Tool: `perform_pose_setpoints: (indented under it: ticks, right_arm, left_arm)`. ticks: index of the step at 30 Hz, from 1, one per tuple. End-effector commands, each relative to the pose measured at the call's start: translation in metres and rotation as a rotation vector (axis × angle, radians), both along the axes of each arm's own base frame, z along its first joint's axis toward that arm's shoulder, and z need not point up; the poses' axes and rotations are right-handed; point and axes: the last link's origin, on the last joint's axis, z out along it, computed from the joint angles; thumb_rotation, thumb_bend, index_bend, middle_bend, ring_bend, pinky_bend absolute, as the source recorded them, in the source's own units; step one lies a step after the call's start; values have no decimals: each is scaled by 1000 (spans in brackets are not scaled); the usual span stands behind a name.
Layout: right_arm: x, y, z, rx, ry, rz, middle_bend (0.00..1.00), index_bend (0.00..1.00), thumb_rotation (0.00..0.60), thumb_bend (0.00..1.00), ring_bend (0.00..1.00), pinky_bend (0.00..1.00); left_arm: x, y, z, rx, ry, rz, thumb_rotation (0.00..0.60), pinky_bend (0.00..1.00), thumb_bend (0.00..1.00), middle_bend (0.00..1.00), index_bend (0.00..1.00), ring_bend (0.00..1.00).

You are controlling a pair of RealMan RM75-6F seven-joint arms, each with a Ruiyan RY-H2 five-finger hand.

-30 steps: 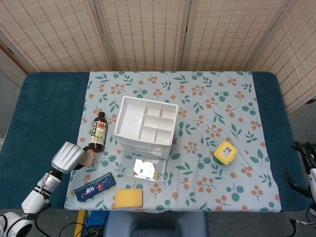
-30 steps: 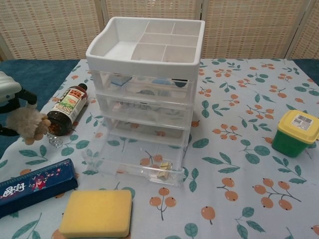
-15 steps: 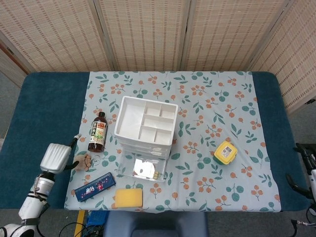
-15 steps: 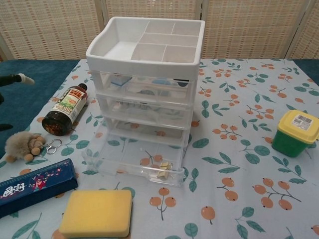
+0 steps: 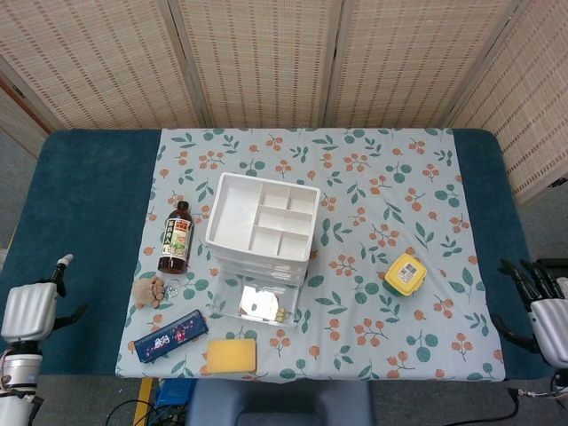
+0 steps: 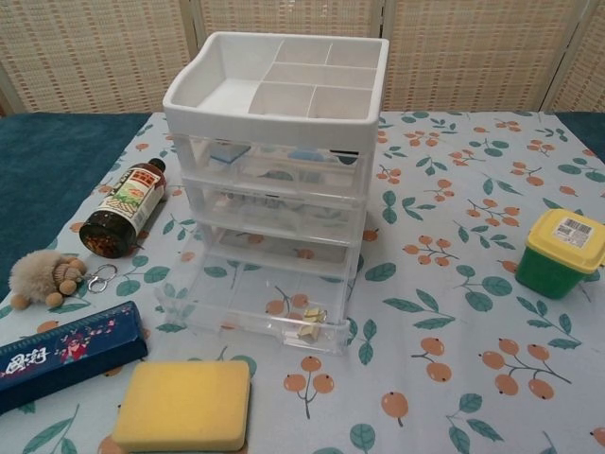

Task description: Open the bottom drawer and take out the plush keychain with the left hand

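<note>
The plush keychain [image 6: 43,278] lies on the floral tablecloth [image 5: 373,186] at its near left edge, just beyond the far end of the blue pencil case [image 6: 68,353] and near the base of the toppled brown sauce bottle [image 6: 123,209]; its metal ring [image 6: 99,278] points right, toward the bottom drawer [image 6: 260,307], which stands pulled out of the white drawer unit [image 5: 262,226].

Expect the keychain to handle as light and soft: the fur should give under pressure and will not break, while the ring looks thin and slippery. If you take it up again, close round the plush body rather than the ring.

Your left hand [image 5: 29,311] sits off the cloth over the blue table [image 5: 80,204] at the near left, holding nothing, fingers apart. Your right hand [image 5: 543,311] rests at the far right edge, likewise empty with fingers spread.

Compared with a second ago, the keychain has left your left hand and now rests on the cloth, and the hand has withdrawn well apart from it; the chest view no longer shows it. The yellow sponge [image 6: 184,405] and green-and-yellow container [image 6: 560,253] are unmoved.
</note>
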Motion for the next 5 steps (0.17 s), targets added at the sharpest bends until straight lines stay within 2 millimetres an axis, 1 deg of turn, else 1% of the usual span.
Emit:
perform_pose_setpoints:
  ticks: [1, 5]
  right_arm:
    - [2, 0, -3, 2, -2, 3, 194, 36, 600, 378, 96, 50]
    - [2, 1, -8, 4, -4, -8, 194, 36, 600, 379, 96, 50]
  left_arm:
    - [-1, -21, 10, 72, -28, -20, 600, 741, 195, 536, 146, 556]
    - [6, -32, 13, 101, -48, -67, 600, 739, 195, 530, 150, 556]
